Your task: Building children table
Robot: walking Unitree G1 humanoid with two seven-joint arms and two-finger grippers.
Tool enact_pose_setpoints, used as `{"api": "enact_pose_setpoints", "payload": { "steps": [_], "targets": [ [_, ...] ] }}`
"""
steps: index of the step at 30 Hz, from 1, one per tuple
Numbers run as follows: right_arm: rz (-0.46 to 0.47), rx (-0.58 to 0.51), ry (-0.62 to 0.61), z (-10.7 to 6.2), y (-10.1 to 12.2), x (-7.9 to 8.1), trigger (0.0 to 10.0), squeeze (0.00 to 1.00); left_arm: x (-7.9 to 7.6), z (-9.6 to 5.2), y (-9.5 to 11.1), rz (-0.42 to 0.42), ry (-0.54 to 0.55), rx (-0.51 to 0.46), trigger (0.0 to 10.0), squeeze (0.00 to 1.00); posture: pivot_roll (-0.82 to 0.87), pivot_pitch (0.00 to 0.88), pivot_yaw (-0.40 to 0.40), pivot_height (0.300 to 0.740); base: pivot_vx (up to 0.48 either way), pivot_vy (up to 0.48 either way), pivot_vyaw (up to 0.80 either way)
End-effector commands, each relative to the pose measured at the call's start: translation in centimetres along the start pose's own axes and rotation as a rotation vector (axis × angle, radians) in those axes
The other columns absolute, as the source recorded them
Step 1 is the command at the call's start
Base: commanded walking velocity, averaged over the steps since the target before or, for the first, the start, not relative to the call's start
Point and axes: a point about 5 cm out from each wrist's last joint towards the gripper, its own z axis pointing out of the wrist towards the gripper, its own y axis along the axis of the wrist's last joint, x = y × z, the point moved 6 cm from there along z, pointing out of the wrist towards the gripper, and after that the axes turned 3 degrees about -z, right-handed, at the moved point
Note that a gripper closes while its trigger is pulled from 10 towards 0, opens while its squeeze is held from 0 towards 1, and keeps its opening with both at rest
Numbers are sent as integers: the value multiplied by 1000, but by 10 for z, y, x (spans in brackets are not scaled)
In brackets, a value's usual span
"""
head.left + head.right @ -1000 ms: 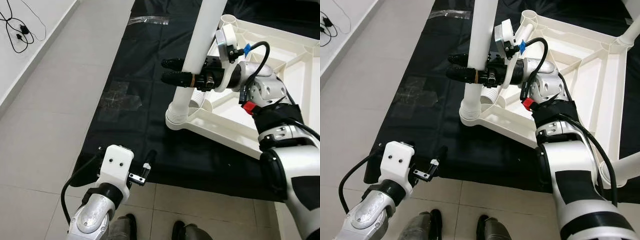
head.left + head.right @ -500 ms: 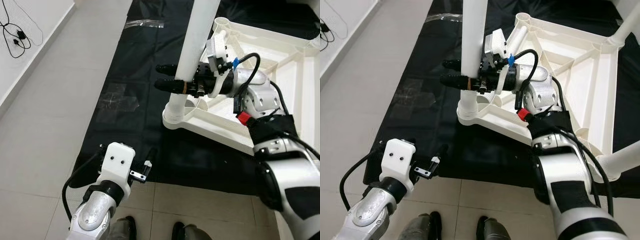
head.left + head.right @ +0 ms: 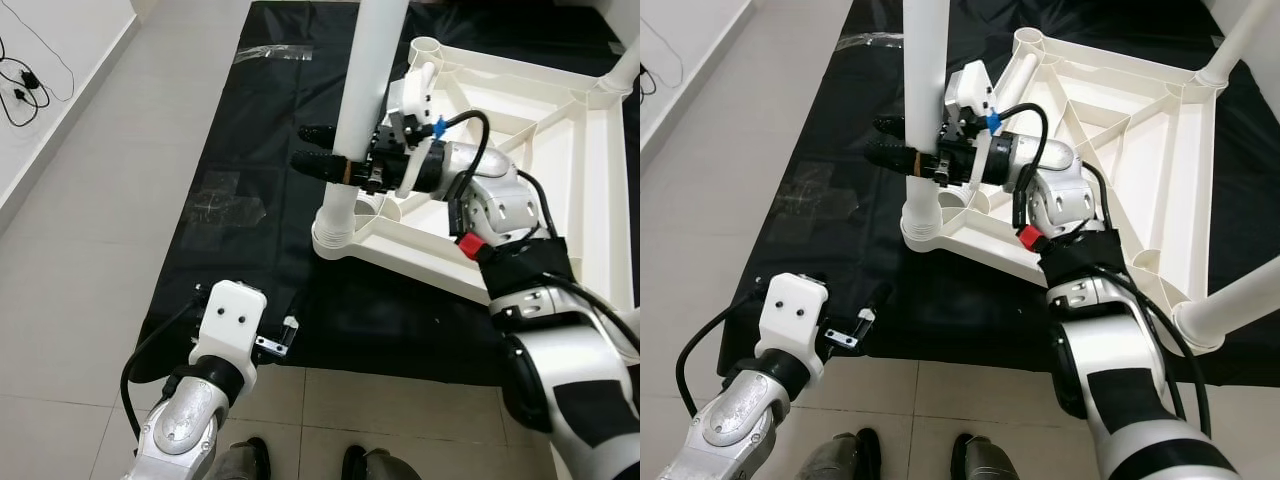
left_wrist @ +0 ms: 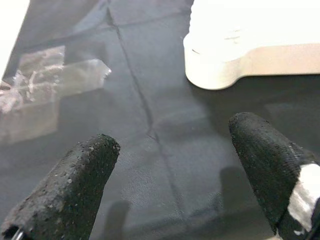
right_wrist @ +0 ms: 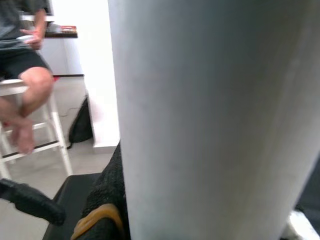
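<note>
Presently right gripper (image 3: 325, 160) clenched round upright white leg (image 3: 362, 95) at corner socket (image 3: 340, 232); risks tilting, cross-threading; left gripper (image 4: 175, 165) splayed, idle at 7 o'clock

Child's table top (image 3: 1140, 150): white plastic, lying upside down on the black-covered table, ribbed underside facing up. Raised ribs divide the underside into triangular and trapezoid cells. Round sockets at the corners.

Near-left corner: a white tube leg (image 3: 362, 95) stands upright in its socket (image 3: 338, 236), the ringed, threaded-looking base visible just above the socket collar; the leg rises out of the top of the frame.

Far-left corner socket (image 3: 1030, 40): open, hollow ring.

Far-right corner: another white leg (image 3: 1230, 40) seated, leaning out of frame.

Near-right corner: a further white leg (image 3: 1230, 305) seated, running off the right edge.
</note>
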Motion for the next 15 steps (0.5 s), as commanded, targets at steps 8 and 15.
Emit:
{"api": "enact_pose_setpoints", "payload": {
  "steps": [8, 15],
  "targets": [
    [169, 218, -103, 3, -65, 17, 10000, 0, 11, 1, -7, 26, 22, 22, 10000, 0, 140, 281, -38, 740, 0, 0, 0],
    [223, 284, -362, 5, -80, 1, 10000, 0, 17, 4, -5, 41, 36, 10, 10000, 0, 134, 282, -40, 740, 0, 0, 0]
  ]
}}
